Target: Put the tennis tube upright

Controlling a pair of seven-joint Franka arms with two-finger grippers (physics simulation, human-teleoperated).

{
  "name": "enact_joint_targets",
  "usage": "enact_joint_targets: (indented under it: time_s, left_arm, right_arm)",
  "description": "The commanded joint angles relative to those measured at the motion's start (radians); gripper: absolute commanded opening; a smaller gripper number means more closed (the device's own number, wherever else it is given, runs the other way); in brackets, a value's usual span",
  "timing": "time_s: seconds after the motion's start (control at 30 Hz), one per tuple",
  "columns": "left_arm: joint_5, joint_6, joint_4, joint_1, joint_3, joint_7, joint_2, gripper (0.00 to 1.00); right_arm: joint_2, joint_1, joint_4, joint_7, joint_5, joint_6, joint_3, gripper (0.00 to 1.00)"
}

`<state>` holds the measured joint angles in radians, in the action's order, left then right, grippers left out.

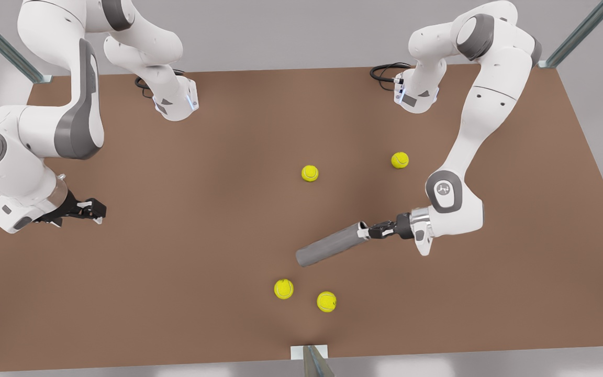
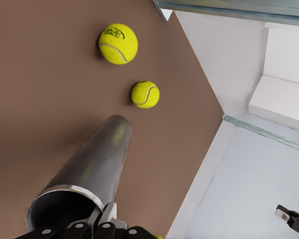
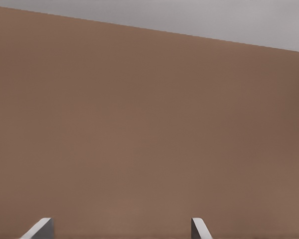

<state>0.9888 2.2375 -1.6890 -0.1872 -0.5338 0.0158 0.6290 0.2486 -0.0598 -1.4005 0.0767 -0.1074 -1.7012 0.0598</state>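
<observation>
The plain grey metallic hollow tennis tube [image 1: 331, 244] is held on its side above the brown table [image 1: 186, 251], long axis running straight out from the left gripper [image 1: 368, 231], which sits at the tube's open end; the far end points towards two yellow tennis balls [image 2: 118, 43] just beyond it. In the left wrist view the left gripper's fingers [image 2: 103, 219] straddle the rim of the open mouth, so the jaws appear clamped on the tube wall. The left forearm reaches in low and nearly level, wrist in line with the tube. Judgement: righting it calls for swinging the far end down under the jaws. The right gripper [image 1: 92, 208] waits well apart from the tube, jaws spread, over bare table.
</observation>
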Motion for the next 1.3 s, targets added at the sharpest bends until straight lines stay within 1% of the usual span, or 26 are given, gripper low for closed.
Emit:
enact_joint_targets:
  time_s: [0.0, 0.07, 0.1, 0.13, 0.47, 0.53, 0.7, 0.87, 1.27]
  left_arm:
    - [0.033, -0.002, 0.0, -0.001, 0.0, -0.002, -0.002, 0.21]
    - [0.027, -0.004, 0.0, -0.003, 0.002, 0.007, -0.003, 0.21]
    - [-0.041, -0.024, 0.02, -0.003, 0.0, 0.059, -0.002, 0.21]
    - [-0.058, -0.044, 0.029, -0.014, 0.0, 0.078, -0.002, 0.21]
    - [-0.096, -0.081, 0.031, -0.034, 0.003, 0.095, -0.017, 0.21]
    - [-0.179, -0.098, 0.055, -0.034, 0.002, 0.162, -0.015, 0.21]
    - [-0.186, -0.107, 0.061, -0.037, 0.003, 0.168, -0.018, 0.21]
    - [-0.259, -0.11, 0.074, -0.037, 0.003, 0.211, -0.021, 0.21]
    - [-0.341, -0.124, 0.072, -0.035, 0.003, 0.289, -0.075, 0.21]
  right_arm:
    - [0.0, 0.0, 0.0, 0.0, 0.0, 0.0, 0.0, 1.0]
    - [0.0, 0.0, 0.0, 0.0, 0.0, 0.0, 0.0, 1.0]
    - [0.0, 0.0, 0.0, 0.0, 0.0, 0.0, 0.0, 1.0]
    - [0.0, 0.0, 0.0, 0.0, 0.0, 0.0, 0.0, 1.0]
    - [0.0, -0.003, 0.0, 0.0, 0.0, 0.0, -0.003, 1.0]
    - [0.0, -0.003, 0.0, 0.0, 0.0, 0.0, -0.003, 1.0]
    - [0.0, -0.003, 0.0, 0.0, 0.0, 0.002, -0.003, 1.0]
    - [0.0, -0.003, 0.0, 0.0, 0.0, 0.002, -0.003, 1.0]
    - [0.0, -0.003, 0.0, 0.0, 0.0, 0.002, -0.003, 1.0]
